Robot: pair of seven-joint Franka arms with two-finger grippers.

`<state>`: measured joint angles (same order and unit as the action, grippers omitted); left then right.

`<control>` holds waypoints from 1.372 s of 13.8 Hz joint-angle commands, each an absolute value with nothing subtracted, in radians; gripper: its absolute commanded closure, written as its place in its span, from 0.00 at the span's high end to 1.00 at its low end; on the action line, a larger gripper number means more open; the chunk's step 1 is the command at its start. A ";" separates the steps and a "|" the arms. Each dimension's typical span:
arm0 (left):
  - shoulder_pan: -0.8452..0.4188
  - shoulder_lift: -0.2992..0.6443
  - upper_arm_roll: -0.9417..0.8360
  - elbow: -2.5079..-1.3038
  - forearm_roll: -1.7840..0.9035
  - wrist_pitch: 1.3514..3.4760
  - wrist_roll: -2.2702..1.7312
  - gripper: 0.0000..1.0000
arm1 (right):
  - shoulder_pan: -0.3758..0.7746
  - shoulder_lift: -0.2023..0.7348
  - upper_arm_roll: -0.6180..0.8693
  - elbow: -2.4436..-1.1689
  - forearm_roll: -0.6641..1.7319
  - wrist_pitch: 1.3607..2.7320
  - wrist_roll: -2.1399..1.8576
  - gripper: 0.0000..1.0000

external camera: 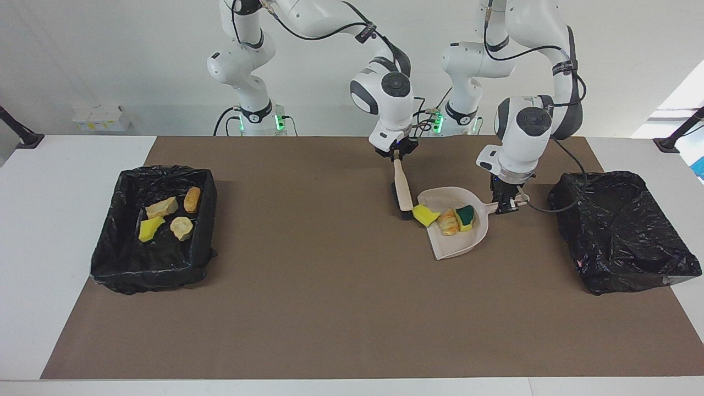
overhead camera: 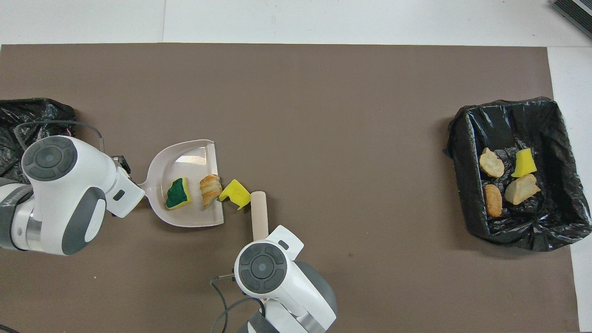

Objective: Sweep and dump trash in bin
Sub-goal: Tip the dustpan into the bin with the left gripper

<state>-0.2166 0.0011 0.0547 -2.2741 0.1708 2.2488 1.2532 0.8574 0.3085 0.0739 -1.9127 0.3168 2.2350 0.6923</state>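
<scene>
1. Two grips hold: my right gripper (external camera: pixel 397 157) pinches the brush (external camera: pixel 403 192), my left gripper (external camera: pixel 505 205) the dustpan (external camera: pixel 459 242) handle.
2. Yellow sponge (external camera: pixel 425 214) sits on the lip mid-desk; I'd push low and steady past the bread chunk (external camera: pixel 447 222).

No readable writing anywhere, nothing legible on the white robot arms (external camera: pixel 308 22), the flat brown table mat (external camera: pixel 308 308), the black plastic-lined bins (external camera: pixel 154 264), or the small white boxes (external camera: pixel 102 118) by the wall

white table (external camera: pixel 66 231), brown mat (external camera: pixel 330 308)
</scene>
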 commanded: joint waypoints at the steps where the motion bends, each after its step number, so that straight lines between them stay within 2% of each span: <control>1: -0.241 -0.021 0.061 -2.329 0.187 2.276 1.227 0.00 | 0.857 0.351 0.075 -1.862 0.394 2.299 0.704 0.00; 3: -0.239 -0.023 0.060 -2.329 0.187 2.267 1.227 0.00 | 0.854 0.339 0.074 -1.880 0.380 2.267 0.703 0.00; 6: -0.229 -0.020 0.060 -2.326 0.187 2.266 1.239 0.00 | 0.841 0.284 0.058 -1.891 0.333 2.094 0.706 0.00; 11: -0.157 0.002 0.060 -2.269 0.146 2.264 1.311 0.00 | 0.850 0.220 0.070 -1.922 0.149 1.999 0.875 0.00; 16: 0.029 -0.012 0.061 -2.093 0.063 2.085 1.517 0.00 | 0.954 0.126 0.072 -2.058 0.130 2.032 0.928 0.00; 19: 0.162 -0.012 0.061 -1.994 0.035 2.027 1.697 0.00 | 0.960 0.097 0.074 -2.134 0.133 2.083 0.926 0.00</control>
<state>0.0963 -0.0088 0.0727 -2.0542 0.0700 2.0789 1.5925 0.9665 0.1471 0.0705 -2.0558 0.1577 2.0304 0.9058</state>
